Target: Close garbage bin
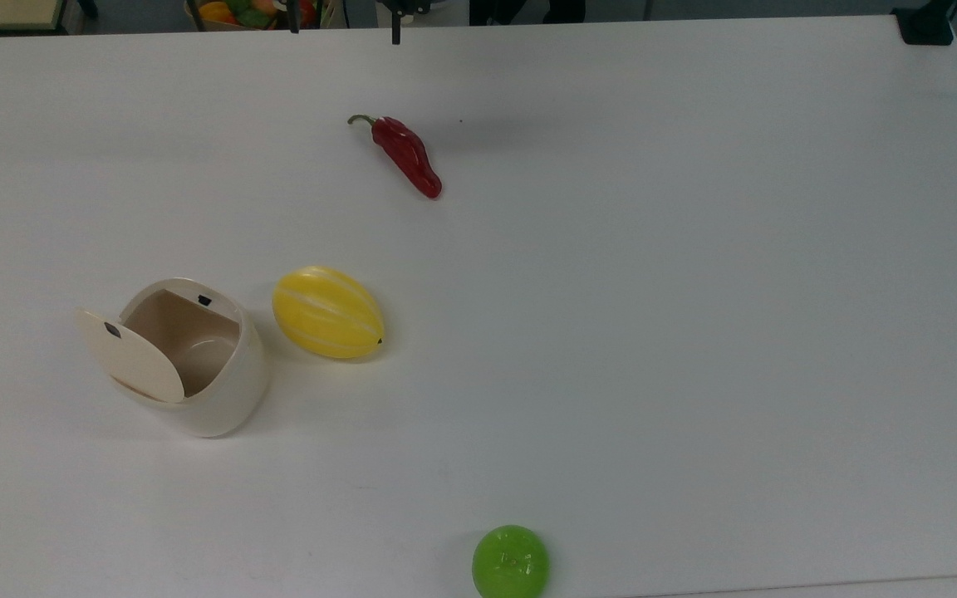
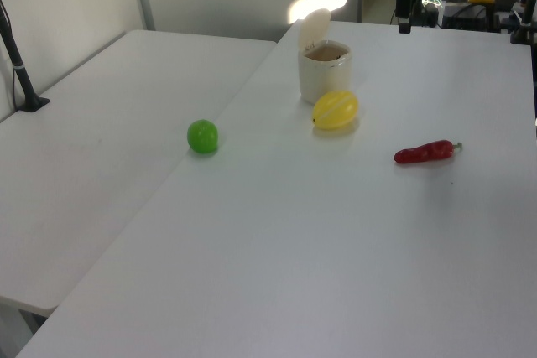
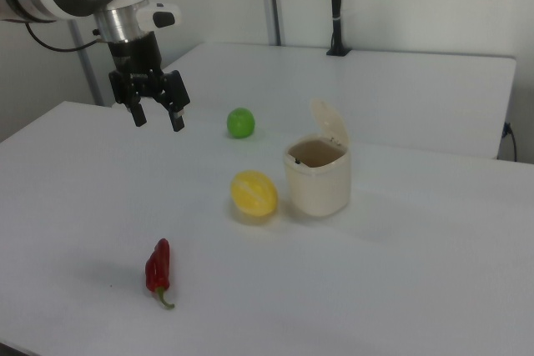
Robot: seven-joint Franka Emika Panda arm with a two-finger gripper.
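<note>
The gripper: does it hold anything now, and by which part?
Nothing is held. The gripper hangs open above the table, apart from the garbage bin.

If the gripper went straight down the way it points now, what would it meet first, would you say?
Probably bare table. The gripper hangs open, jaws pointing down, with the chilli apparently nearer the camera, though depth is unclear.

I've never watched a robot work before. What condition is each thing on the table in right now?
Garbage bin: upright, lid swung open.
Gripper: open, in the air, holding nothing.
Yellow melon: lying beside the bin.
Red chili pepper: lying flat.
Green ball: resting near the table edge.
</note>
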